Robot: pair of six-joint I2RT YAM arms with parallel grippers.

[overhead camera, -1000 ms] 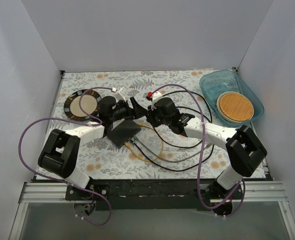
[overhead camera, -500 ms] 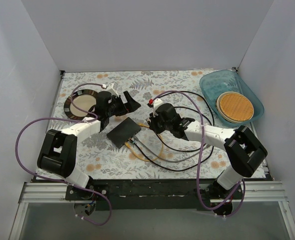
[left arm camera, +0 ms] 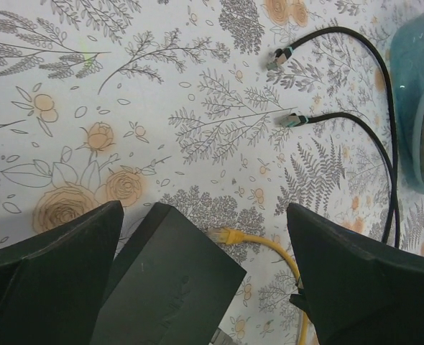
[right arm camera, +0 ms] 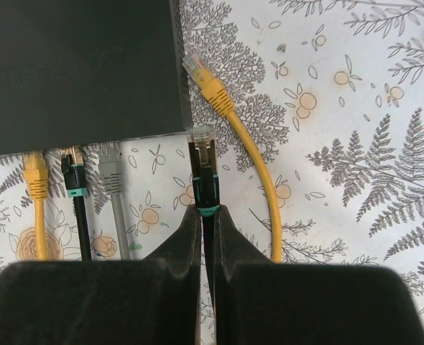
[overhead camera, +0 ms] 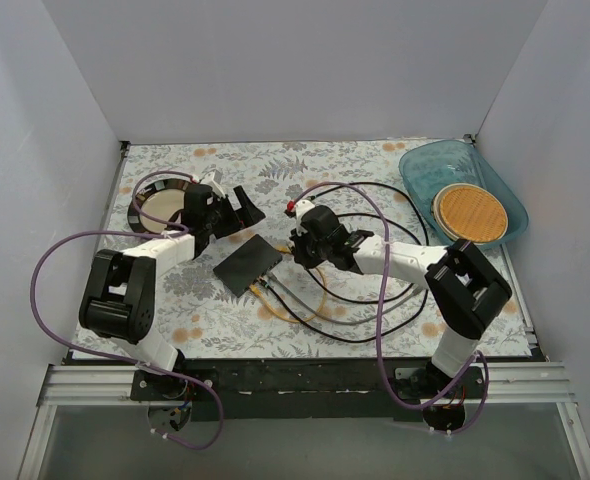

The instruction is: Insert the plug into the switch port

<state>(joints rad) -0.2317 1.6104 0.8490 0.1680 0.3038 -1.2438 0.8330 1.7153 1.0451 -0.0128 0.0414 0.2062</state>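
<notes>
The flat black switch (overhead camera: 247,264) lies on the floral mat, with yellow, black and grey cables in the ports on its near edge (right arm camera: 72,176). My right gripper (right arm camera: 206,214) is shut on a black plug with a teal boot (right arm camera: 203,162). The plug tip sits just right of the switch's corner (right arm camera: 75,72), level with the port edge and outside the box. In the top view this gripper (overhead camera: 295,252) is close to the switch's right side. My left gripper (overhead camera: 247,208) is open and empty, behind the switch; its wrist view shows the switch (left arm camera: 169,287) between its fingers (left arm camera: 54,273).
A loose yellow plug (right arm camera: 203,77) lies by the switch's corner. Two loose black plugs (left arm camera: 278,57) (left arm camera: 291,118) lie farther off. Cables loop in front of the switch (overhead camera: 345,300). A round dark-rimmed plate (overhead camera: 160,205) is at the back left. A blue bin (overhead camera: 415,165) holds a wooden disc (overhead camera: 468,213).
My left arm has pulled back and left toward the round plate, away from the switch. My right gripper has moved down, carrying the black plug.
</notes>
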